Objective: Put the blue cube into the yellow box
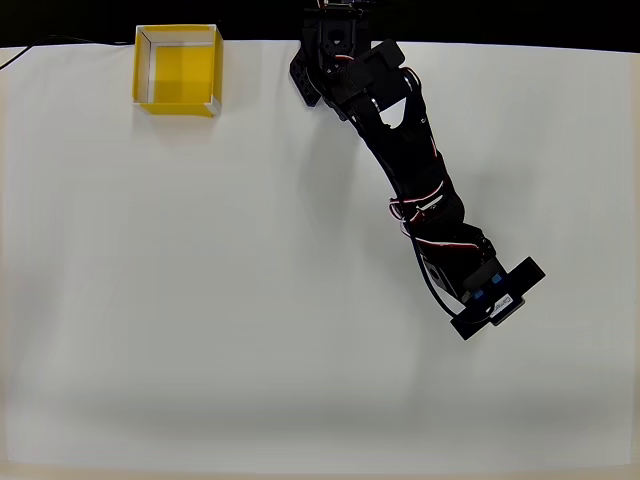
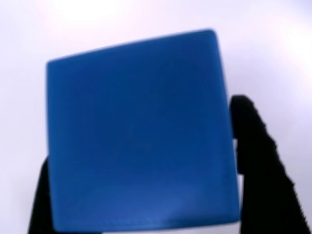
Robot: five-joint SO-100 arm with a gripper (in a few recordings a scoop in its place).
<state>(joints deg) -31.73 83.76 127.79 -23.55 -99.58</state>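
The blue cube takes up most of the wrist view, its flat face slightly tilted. My gripper has one black finger pressed to the cube's right side and the other at its lower left, so it is shut on the cube. In the overhead view the black arm reaches from the table's top edge down to the right, and the gripper is at the right of the middle, covering the cube. The yellow box sits open-topped at the far top left corner, far from the gripper.
The white table is bare between the gripper and the box. The arm's base stands at the top edge, right of the box. A thin black cable runs along the top left edge.
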